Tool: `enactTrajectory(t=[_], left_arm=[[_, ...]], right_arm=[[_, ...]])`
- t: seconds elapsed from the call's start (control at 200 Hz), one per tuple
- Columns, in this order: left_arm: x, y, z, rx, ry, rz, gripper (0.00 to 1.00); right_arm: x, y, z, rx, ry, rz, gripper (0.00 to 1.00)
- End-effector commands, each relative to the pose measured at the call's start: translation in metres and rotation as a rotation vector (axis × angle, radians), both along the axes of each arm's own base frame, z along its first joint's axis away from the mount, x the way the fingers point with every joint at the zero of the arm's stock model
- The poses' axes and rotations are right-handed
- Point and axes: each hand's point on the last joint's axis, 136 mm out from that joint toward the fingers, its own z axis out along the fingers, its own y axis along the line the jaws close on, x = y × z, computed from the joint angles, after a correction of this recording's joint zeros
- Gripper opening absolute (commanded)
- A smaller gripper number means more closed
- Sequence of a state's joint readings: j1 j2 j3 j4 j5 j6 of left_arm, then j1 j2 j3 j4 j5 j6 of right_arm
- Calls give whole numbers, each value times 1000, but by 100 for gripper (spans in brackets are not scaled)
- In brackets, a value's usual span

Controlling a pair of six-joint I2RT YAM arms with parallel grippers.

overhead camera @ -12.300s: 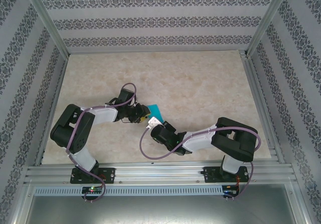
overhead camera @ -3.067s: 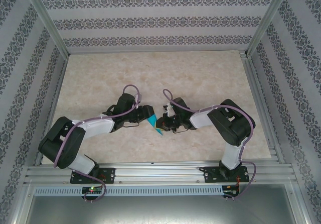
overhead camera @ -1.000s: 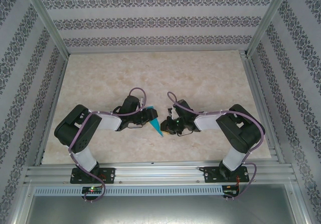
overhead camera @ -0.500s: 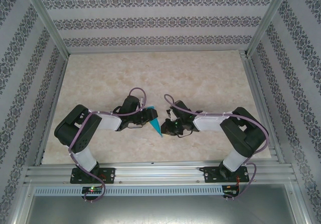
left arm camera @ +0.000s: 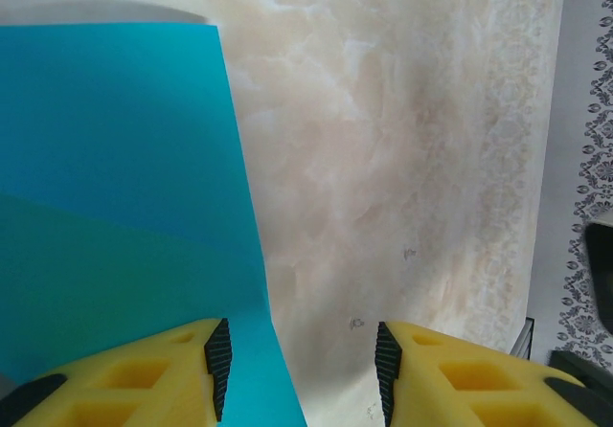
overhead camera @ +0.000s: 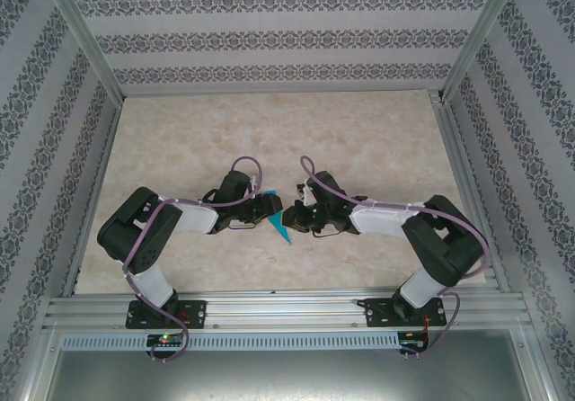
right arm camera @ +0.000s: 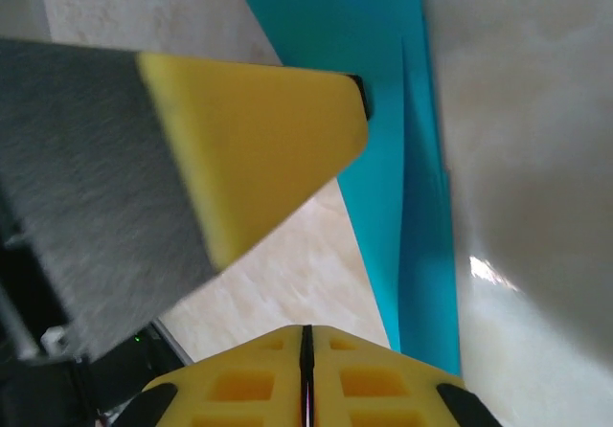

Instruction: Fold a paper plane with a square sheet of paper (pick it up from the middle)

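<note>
Paper [overhead camera: 281,230] lies with its edge between the left gripper's [left arm camera: 302,355] parted fingers, while the right gripper's [right arm camera: 306,346] closed tips move above the table beside it.

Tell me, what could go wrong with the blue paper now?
1. The left gripper is open with only one finger over the folded blue paper; closing might miss it or crumple the edge.
2. The right gripper sits very close to the left one, so they might bump and knock the fold out of line.
</note>
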State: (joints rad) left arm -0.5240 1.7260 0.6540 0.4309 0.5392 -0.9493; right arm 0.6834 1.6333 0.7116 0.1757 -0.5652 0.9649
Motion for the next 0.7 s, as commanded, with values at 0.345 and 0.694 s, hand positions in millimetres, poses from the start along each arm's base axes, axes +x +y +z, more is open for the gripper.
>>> enactTrajectory(t=[0.345,0.694], left_arm=[[-15,9,-35,101,99,-4,47],[-15,9,-36,108,106,-4,47]], right_arm=[[-8,5,-31,17,98,4,8],[-31,-13,-56,-38,151,7,8]])
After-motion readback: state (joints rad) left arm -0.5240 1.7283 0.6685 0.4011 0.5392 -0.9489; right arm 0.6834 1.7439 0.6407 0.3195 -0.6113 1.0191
